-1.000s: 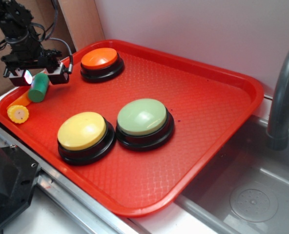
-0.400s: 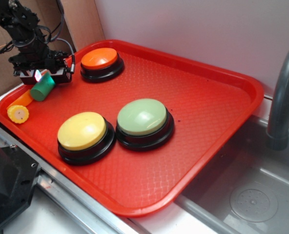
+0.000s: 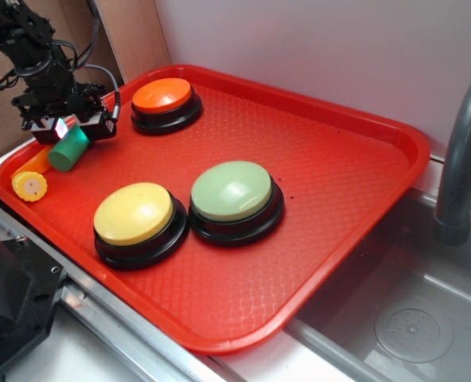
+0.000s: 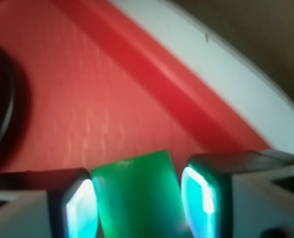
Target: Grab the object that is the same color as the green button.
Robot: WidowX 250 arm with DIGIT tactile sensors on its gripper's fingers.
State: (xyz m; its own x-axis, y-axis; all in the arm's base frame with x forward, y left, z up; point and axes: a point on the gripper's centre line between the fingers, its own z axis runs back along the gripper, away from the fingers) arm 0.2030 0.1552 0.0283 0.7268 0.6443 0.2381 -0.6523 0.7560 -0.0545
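Note:
The small dark-green cylinder (image 3: 68, 149) is on its side between my fingers at the tray's far left corner. My gripper (image 3: 66, 127) is shut on it from above. In the wrist view the cylinder (image 4: 137, 196) fills the gap of my gripper (image 4: 139, 203), and both lit pads (image 4: 80, 210) press against its sides. I cannot tell whether it touches the tray. The pale-green domed button (image 3: 231, 191) sits on its black base at the tray's middle, well to the right of my gripper.
The red tray (image 3: 355, 171) also holds a yellow-domed button (image 3: 134, 213), an orange-domed button (image 3: 162, 95), a yellow corn-like piece (image 3: 30, 186) and an orange piece (image 3: 35, 163) beside the cylinder. A grey faucet (image 3: 462, 159) and a sink (image 3: 414, 326) are at the right.
My gripper shifted slightly right. The green cylinder stayed between the fingers and turned a little, still on its side.

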